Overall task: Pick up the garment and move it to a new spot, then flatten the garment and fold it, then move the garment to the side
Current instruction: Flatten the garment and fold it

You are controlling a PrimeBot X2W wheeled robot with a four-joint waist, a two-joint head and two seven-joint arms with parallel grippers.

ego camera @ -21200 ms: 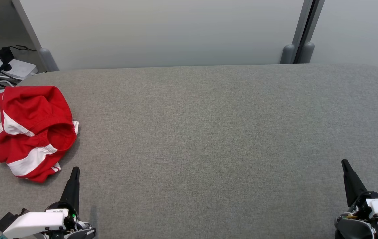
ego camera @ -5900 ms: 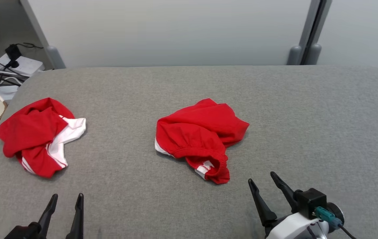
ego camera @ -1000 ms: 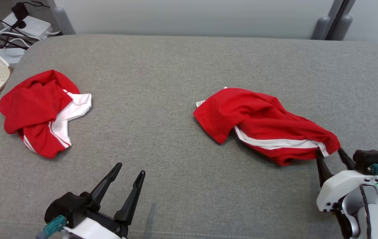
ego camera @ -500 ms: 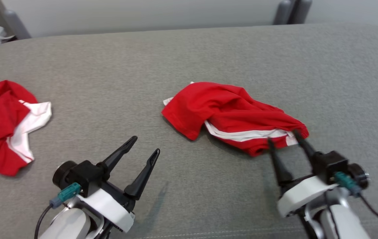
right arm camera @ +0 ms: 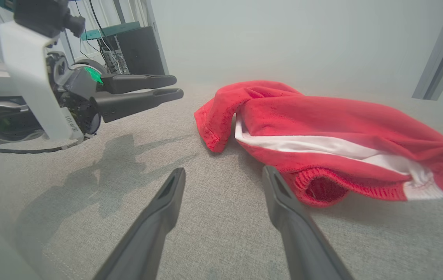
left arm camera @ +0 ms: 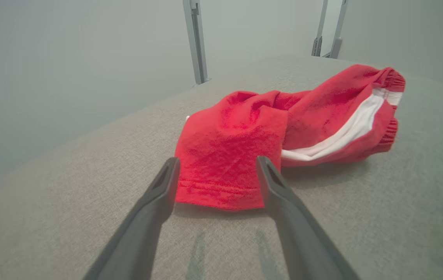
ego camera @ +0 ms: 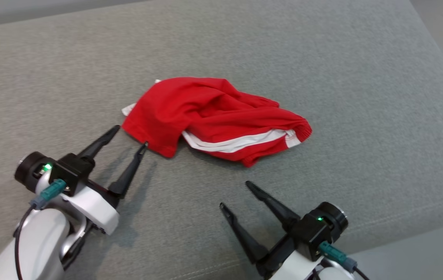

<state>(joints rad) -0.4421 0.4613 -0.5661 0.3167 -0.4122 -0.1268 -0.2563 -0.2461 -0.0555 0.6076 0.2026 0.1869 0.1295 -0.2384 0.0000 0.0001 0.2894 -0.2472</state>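
Head view gives you the garment (ego camera: 213, 116) crumpled mid-worktop (ego camera: 361, 77); left gripper (ego camera: 131, 135) fingers spread wide at its hemmed corner; right gripper (ego camera: 235, 194) fingers spread wide too, holding nothing, short of the cloth. Left wrist view makes it plainer for you: the stitched hem lies between the fingers, flat on the worktop; whether either finger touches it, you cannot tell. Right wrist view adds the ribbed waistband (right arm camera: 322, 186), its mouth gaping. Red cloth, white side stripe, rumpled, folded over itself; underside hidden.
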